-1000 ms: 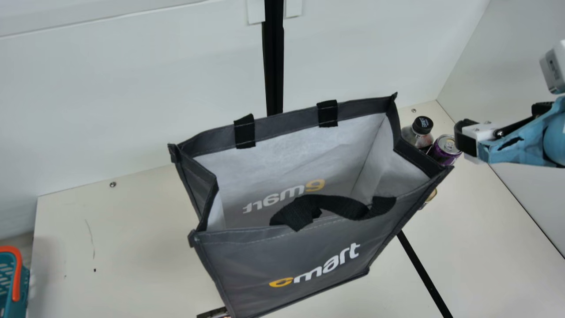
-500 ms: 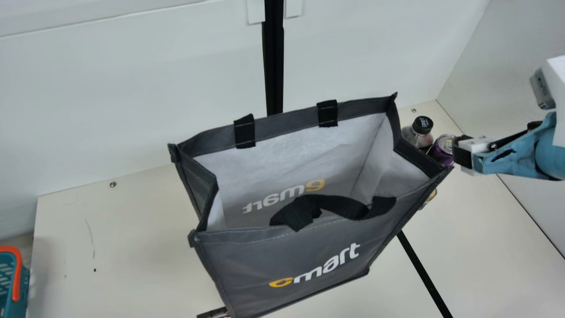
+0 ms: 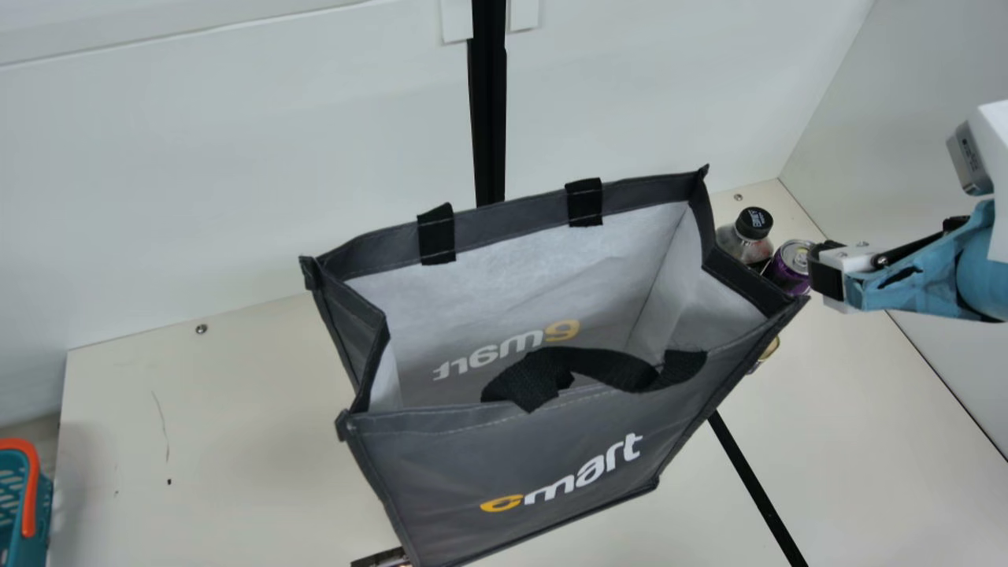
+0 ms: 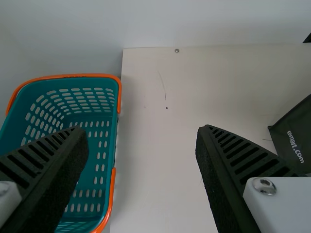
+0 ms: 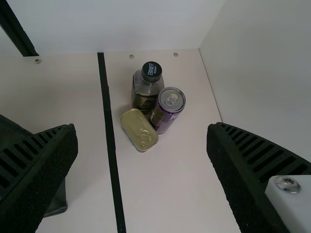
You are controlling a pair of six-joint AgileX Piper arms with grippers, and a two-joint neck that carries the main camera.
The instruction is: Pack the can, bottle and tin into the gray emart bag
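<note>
One gray bag (image 3: 429, 457) (mouth open) between teal basket (image 4: 68, 75) and tin (image 5: 138, 129).

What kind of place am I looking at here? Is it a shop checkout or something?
Possibly a mock checkout or packing station, rather than a real shop: a white-walled booth holds an open gray bag, a teal basket and a robot arm.
</note>
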